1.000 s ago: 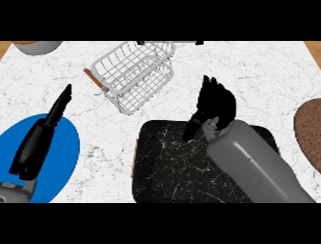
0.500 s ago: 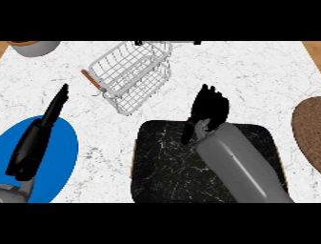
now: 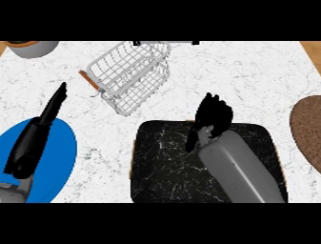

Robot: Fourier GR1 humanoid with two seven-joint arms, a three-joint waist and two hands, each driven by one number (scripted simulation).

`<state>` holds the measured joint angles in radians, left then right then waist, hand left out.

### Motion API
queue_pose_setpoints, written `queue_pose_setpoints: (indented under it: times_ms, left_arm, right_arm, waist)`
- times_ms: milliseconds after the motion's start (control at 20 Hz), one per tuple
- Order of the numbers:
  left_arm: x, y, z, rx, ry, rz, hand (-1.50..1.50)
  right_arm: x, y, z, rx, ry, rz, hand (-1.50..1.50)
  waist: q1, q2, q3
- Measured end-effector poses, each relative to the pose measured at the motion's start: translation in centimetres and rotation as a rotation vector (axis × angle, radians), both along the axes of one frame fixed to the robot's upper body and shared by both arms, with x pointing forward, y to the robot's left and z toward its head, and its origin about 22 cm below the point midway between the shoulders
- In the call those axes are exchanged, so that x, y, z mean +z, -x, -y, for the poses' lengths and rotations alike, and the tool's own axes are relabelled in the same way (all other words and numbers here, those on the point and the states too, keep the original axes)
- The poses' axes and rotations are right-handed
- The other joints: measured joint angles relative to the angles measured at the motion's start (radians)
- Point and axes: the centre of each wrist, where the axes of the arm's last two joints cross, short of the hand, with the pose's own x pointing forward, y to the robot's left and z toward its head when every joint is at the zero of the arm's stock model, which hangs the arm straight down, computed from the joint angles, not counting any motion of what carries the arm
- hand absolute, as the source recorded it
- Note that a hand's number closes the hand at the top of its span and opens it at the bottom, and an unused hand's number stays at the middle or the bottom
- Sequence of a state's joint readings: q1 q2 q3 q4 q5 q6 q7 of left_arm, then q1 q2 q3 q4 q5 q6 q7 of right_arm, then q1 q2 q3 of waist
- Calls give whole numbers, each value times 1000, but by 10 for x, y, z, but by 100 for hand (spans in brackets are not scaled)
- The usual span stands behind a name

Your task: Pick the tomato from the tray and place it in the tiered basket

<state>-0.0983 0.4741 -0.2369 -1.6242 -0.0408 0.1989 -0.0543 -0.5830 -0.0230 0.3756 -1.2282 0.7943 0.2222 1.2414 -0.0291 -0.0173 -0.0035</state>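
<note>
Head view: right robot hand (image 3: 213, 116) over far edge of black tray (image 3: 164, 162), fingers curled downward; tomato hidden, grasp unclear. Left robot hand (image 3: 40, 131) straight-fingered over blue plate (image 3: 57, 162). Wire tiered basket (image 3: 131, 76) beyond on worktop (image 3: 261, 81).

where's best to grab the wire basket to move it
Probably the orange handle at the wire basket's left edge, approached from the left by the left hand, which lies nearest. It juts clear of the mesh; the right hand is over the black tray.
</note>
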Motion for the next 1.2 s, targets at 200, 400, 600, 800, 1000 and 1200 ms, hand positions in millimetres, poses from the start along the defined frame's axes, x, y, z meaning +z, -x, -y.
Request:
queue_pose_setpoints:
  times_ms: [200, 400, 600, 800, 1000, 1200]
  left_arm:
    - [2, 2, -2, 1, -5, 1, 0]
    - [0, 3, -4, 1, -3, -4, 0]
    - [-1, 6, 0, -10, -4, 0, 0]
    - [0, 4, 4, -11, 2, 4, 0]
    - [1, 2, 11, -17, 5, 8, 0]
    - [-1, 0, 11, -19, 5, 8, 0]
  right_arm:
    - [5, 4, 6, -23, 46, 57, -150]
    - [8, 13, 12, -36, 65, 93, -150]
    - [7, 18, 22, -63, 63, 92, -150]
    - [5, 29, 29, -80, 53, 88, -150]
    - [-3, 39, 35, -93, 60, 80, -150]
    - [-6, 41, 39, -113, 66, 82, -150]
  waist:
    - [-1, 0, 0]
    - [-1, 1, 0]
    - [10, 5, 1]
    - [13, 8, 2]
    - [18, 11, 2]
    - [24, 14, 2]
